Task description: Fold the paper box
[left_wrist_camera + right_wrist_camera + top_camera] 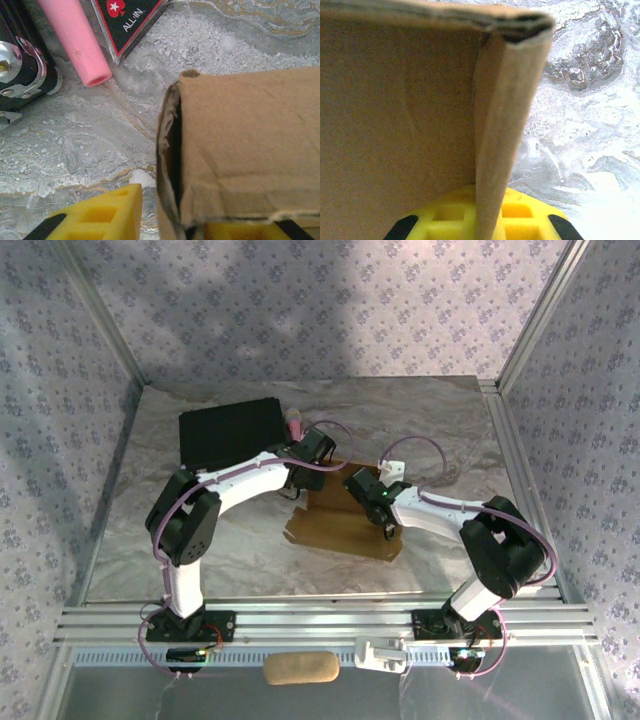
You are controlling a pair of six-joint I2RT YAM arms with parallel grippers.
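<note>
Right fingers (525,215): clenched on a thin upright flap of the paper box (395,100). Left fingers (107,215): straddling a doubled side wall; they do not pinch it yet. The box lies at the middle of the counter (250,550), between both arms, partly erected. Expect light, stiff, crease-prone board. Hold flaps close to the score lines, not at free edges.

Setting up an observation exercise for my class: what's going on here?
A tan cardboard paper box is being folded in the middle of the table. The right hand is shut on the edge of a raised flap. The left hand straddles another raised wall, with its jaws open. The box is only partly formed.
</note>
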